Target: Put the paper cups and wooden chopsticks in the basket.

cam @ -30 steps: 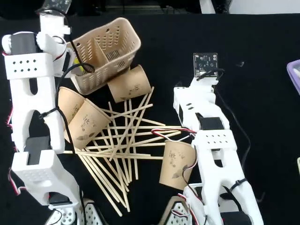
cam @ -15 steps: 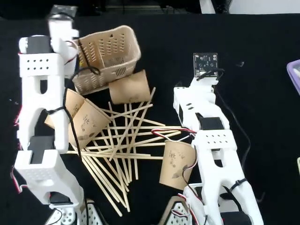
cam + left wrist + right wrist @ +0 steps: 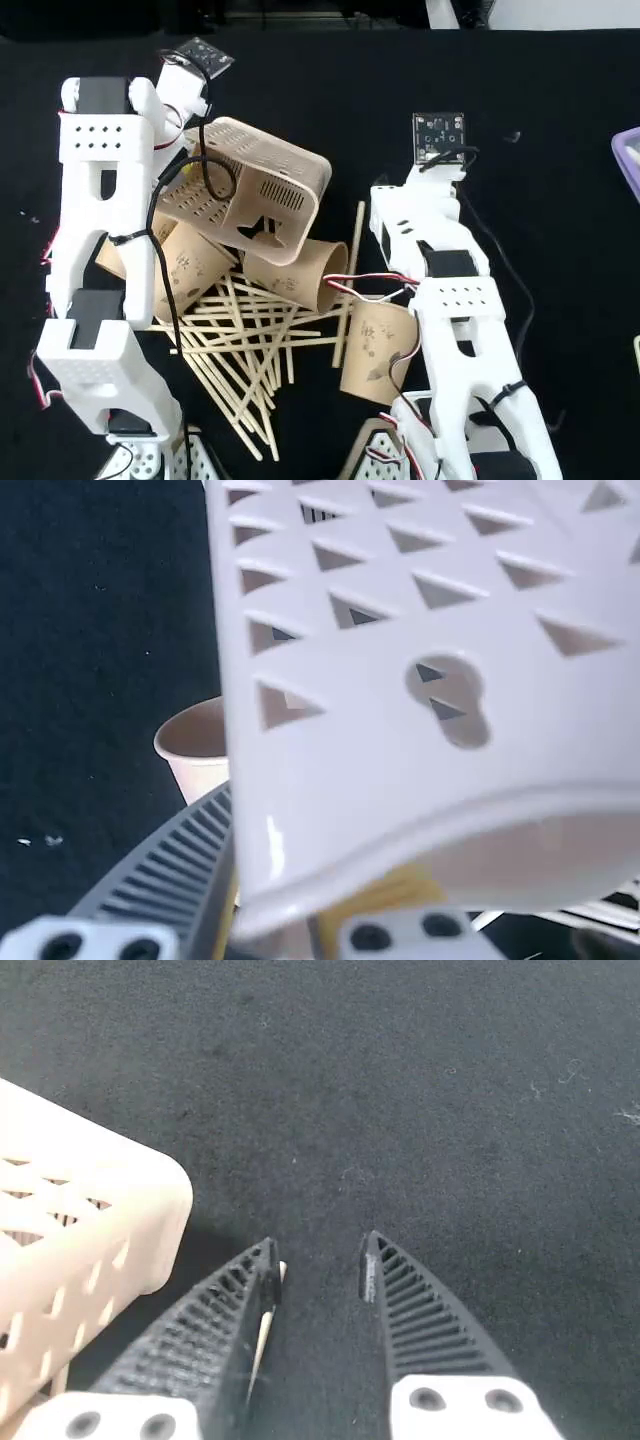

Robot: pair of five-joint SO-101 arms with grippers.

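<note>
Standing by the bench, I see two arms built of chunky white printed shells, the left arm (image 3: 85, 215) and the right arm (image 3: 440, 310), with black servo blocks set between the segments. Each has a flat white plate dotted with rows of small round holes. A black cable (image 3: 215, 175) loops off the left arm, and thin red and white wires (image 3: 365, 285) trail from the right. Each wrist carries a small dark circuit board (image 3: 439, 137). The jaws are dark ribbed wedges on white mounts (image 3: 460, 1405) with dark screw holes. A yellowish part behind the left one is perhaps a pad.

Left pincer (image 3: 285, 890) clamped, far forward; right pincer (image 3: 318, 1260) parted.
</note>
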